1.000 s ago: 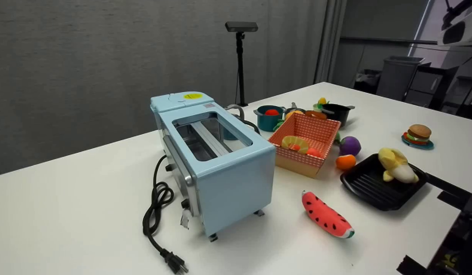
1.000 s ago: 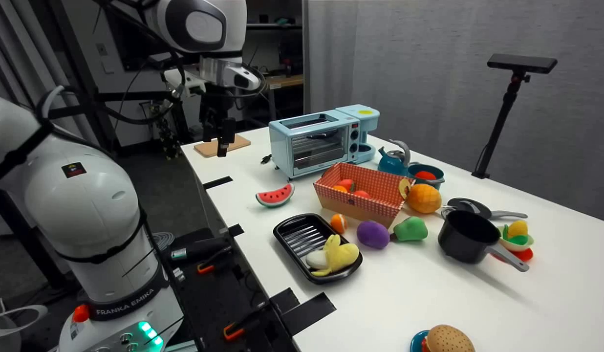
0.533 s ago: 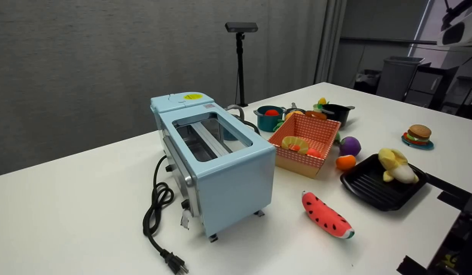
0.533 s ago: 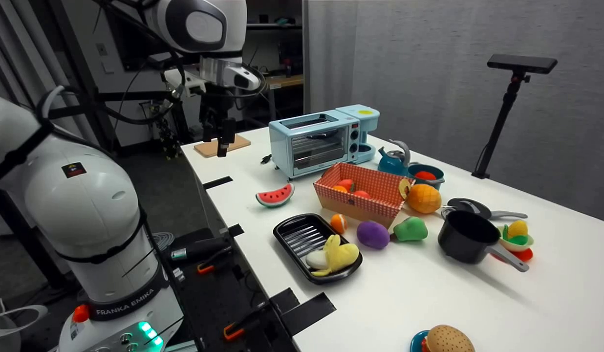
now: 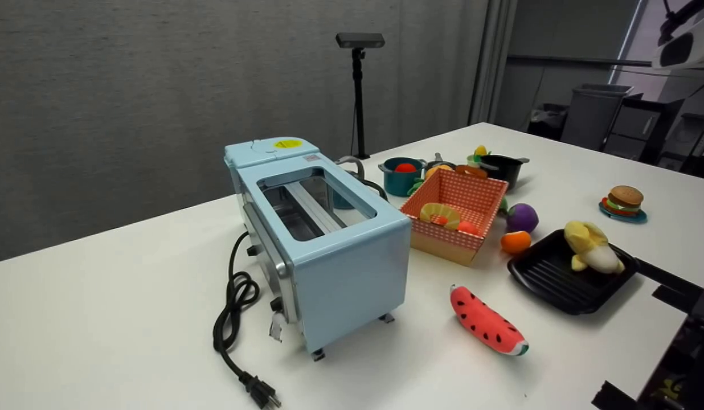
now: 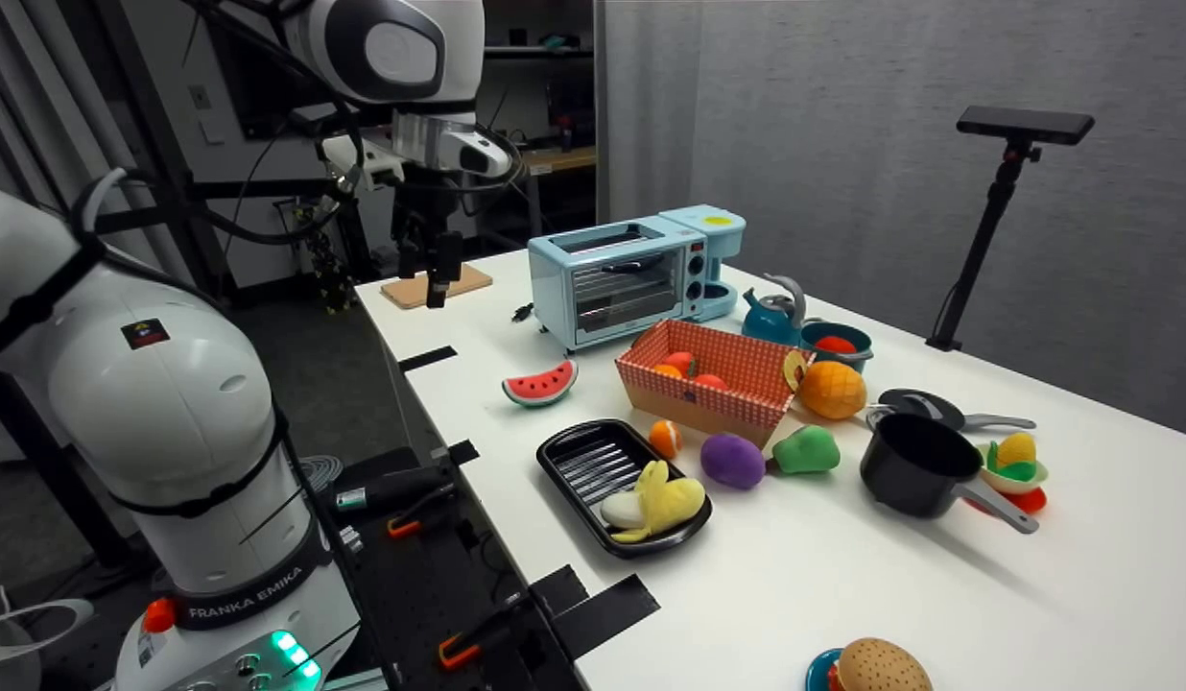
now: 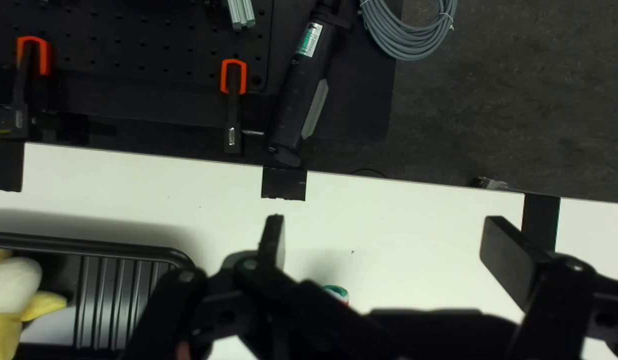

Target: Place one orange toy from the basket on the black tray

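The basket (image 6: pixel 708 413) stands on the table in both exterior views (image 5: pixel 440 247). In an exterior view an orange toy (image 6: pixel 667 370) lies in it beside red pieces. Another orange piece (image 6: pixel 665 439) lies on the table between basket and tray, also seen in an exterior view (image 5: pixel 515 242). The black tray (image 6: pixel 593 465) shows in both exterior views (image 5: pixel 551 282) and partly in the wrist view (image 7: pixel 109 300); a peeled yellow banana (image 6: pixel 655 504) lies in it. My gripper (image 7: pixel 386 242) is open and empty above the table, apart from tray and basket. The basket is out of the wrist view.
A watermelon slice (image 6: pixel 541 384) lies near the tray, mostly hidden behind my gripper in the wrist view. The toaster (image 6: pixel 612 278) stands behind the basket. A purple toy (image 6: pixel 733 461), green toy (image 6: pixel 806 449) and black pot (image 6: pixel 914 470) stand beyond the tray.
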Action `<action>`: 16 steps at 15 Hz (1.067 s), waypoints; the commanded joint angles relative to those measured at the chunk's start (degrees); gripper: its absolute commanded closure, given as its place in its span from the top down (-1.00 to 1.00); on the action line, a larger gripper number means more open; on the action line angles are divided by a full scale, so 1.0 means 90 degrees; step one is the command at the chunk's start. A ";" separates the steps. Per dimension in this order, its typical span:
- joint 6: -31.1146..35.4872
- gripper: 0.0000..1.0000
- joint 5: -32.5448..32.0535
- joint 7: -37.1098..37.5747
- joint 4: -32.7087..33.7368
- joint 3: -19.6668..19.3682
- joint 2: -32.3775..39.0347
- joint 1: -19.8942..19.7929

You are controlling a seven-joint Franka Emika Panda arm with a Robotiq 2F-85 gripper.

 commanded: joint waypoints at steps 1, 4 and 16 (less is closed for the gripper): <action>-0.0034 1.00 0.0025 -0.0029 0.0016 0.0051 -0.0009 -0.0064; -0.0034 1.00 0.0025 -0.0029 0.0016 0.0051 -0.0009 -0.0064; 0.0398 1.00 -0.0256 0.0166 0.0002 0.0121 0.0023 -0.0335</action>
